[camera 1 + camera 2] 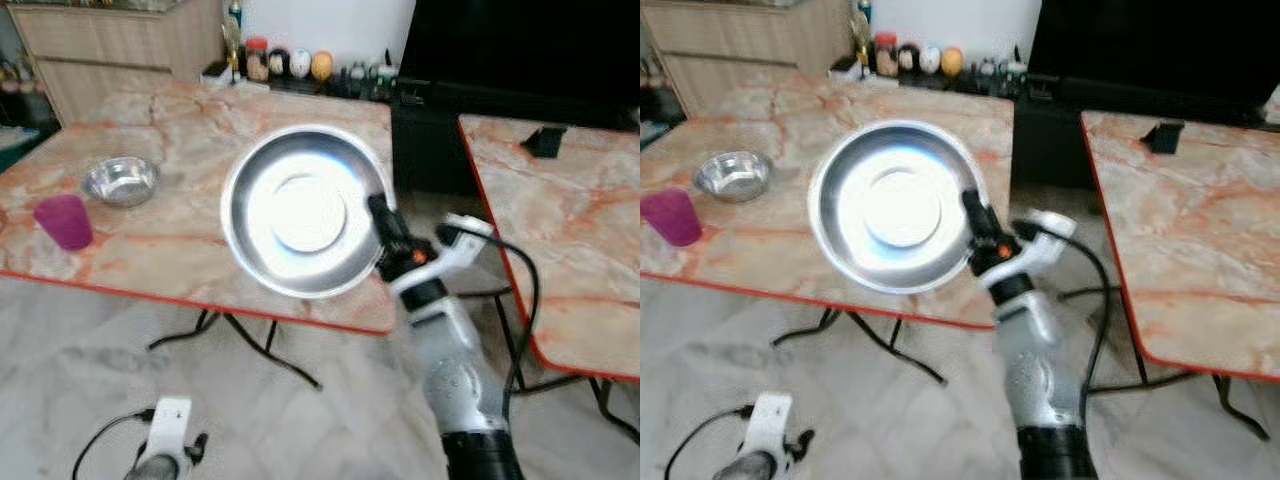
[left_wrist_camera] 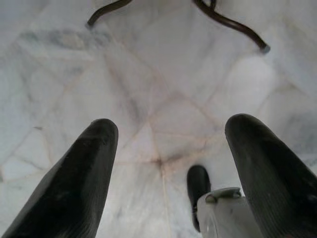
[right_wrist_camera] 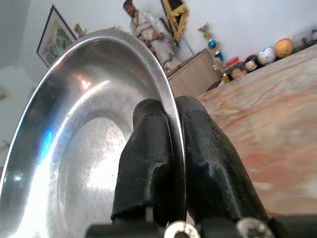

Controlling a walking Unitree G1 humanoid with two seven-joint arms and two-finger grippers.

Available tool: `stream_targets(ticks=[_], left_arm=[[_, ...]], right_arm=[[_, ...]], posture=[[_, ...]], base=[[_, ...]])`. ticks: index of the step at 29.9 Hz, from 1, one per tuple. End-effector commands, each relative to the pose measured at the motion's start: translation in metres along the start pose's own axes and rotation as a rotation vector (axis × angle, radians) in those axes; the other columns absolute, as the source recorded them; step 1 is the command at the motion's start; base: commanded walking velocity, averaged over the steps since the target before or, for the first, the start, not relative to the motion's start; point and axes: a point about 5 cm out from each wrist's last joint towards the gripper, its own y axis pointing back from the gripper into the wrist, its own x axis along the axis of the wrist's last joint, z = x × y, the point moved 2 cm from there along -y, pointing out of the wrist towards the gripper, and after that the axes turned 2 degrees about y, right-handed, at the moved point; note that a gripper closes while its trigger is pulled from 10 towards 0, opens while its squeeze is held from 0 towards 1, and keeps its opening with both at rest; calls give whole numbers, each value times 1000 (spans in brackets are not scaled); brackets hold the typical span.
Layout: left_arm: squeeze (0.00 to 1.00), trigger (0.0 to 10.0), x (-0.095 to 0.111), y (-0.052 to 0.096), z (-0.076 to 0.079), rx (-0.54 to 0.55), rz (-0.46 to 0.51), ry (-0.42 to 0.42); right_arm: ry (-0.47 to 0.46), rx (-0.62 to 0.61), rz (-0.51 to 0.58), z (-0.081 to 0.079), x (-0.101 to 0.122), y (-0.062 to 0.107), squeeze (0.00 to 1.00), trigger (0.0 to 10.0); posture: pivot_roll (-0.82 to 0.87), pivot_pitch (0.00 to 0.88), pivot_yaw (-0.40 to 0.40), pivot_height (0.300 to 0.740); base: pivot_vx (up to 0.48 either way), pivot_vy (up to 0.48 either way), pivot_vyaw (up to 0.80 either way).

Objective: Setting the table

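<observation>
- The large round shiny steel plate [image 1: 300, 212] was held tilted up above the near right corner of the marble-patterned table with the red rim [image 1: 180, 255], its hollow facing the head camera.
- The right gripper [image 1: 383, 222] pinched the plate's right rim; in the right wrist view one black finger [image 3: 146, 158] lay inside the rim and the other outside, pressed together on the metal.
- The right wrist view also showed a wooden cabinet and small ornaments at the table's far edge, behind the plate [image 3: 99, 129].
- A small steel bowl [image 1: 121, 180] sat near the table's left edge, and a purple plastic cup [image 1: 65, 221] stood just beside it, close to the near left corner.
- The table's middle and far part lay bare.
- A second marble-patterned table [image 1: 570, 230] stood to the right, a gap of floor between the two.
- The left gripper [image 2: 166, 173] hung low over the pale marble floor [image 2: 163, 89], its fingers spread wide with nothing between them.
</observation>
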Motion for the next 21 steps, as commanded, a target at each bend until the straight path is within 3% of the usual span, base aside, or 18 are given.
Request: stream_targets(ticks=[1, 21], left_arm=[[0, 10000, -7, 1, 10, -20, -19, 14], [0, 10000, -11, 2, 9, -21, -37, 20]], right_arm=[[27, -25, 34, 7, 12, 3, 0, 10000], [33, -49, 50, 11, 16, 3, 0, 10000]], posture=[[22, 0, -33, 731], [19, 0, -33, 731]], base=[[0, -300, 0], [0, -299, 0]])
